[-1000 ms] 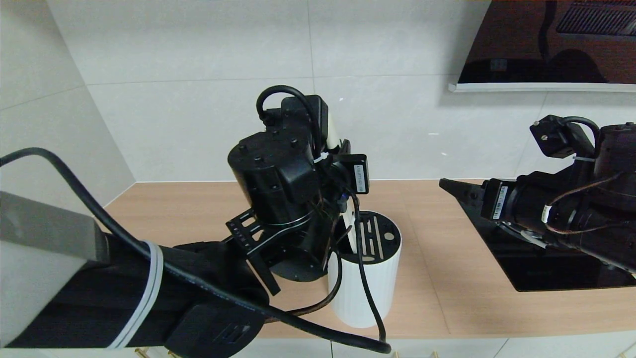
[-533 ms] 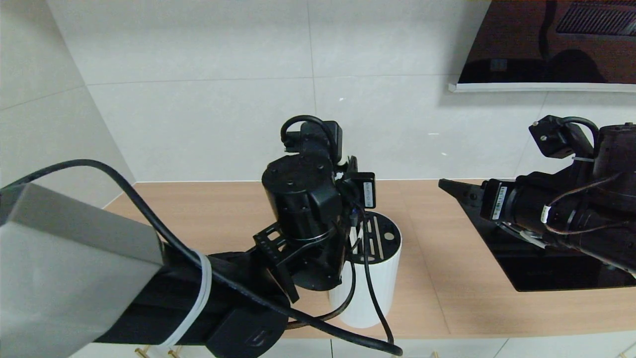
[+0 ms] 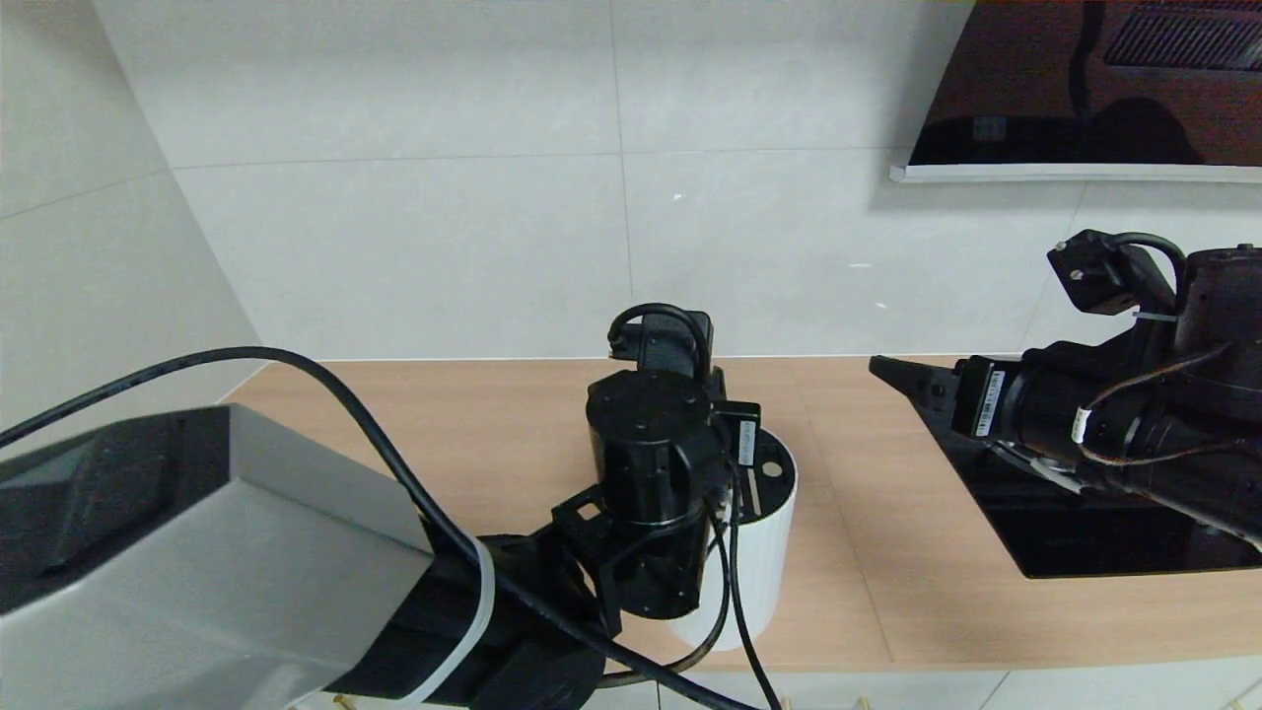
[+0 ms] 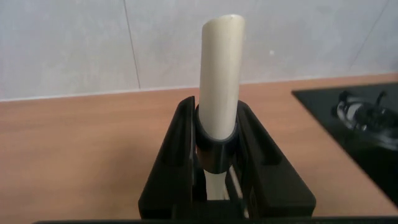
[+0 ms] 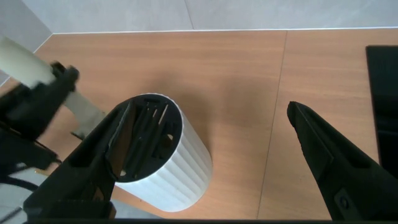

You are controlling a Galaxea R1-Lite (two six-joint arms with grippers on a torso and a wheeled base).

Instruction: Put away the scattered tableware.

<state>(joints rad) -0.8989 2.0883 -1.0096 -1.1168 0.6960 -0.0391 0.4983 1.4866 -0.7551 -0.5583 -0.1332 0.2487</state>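
My left gripper (image 4: 216,111) is shut on a utensil with a cream handle (image 4: 219,68), which stands upright between the black fingers. It hangs just over the white ribbed holder (image 3: 754,562) with a black slotted top. In the right wrist view the utensil's grey metal part (image 5: 86,113) slants down to the rim of the holder (image 5: 171,177). I cannot tell whether its tip sits in a slot. My right gripper (image 5: 210,115) is open, to the right of the holder over the counter, with nothing between its fingers (image 3: 902,378).
The holder stands near the front edge of a wooden counter (image 3: 394,424). A black cooktop (image 3: 1065,537) is set in the counter on the right, under my right arm. A tiled wall runs behind, with a dark range hood (image 3: 1085,89) upper right.
My left arm has come down and to the right, bringing the cream-handled utensil lower over the holder. The right arm has stayed in place.
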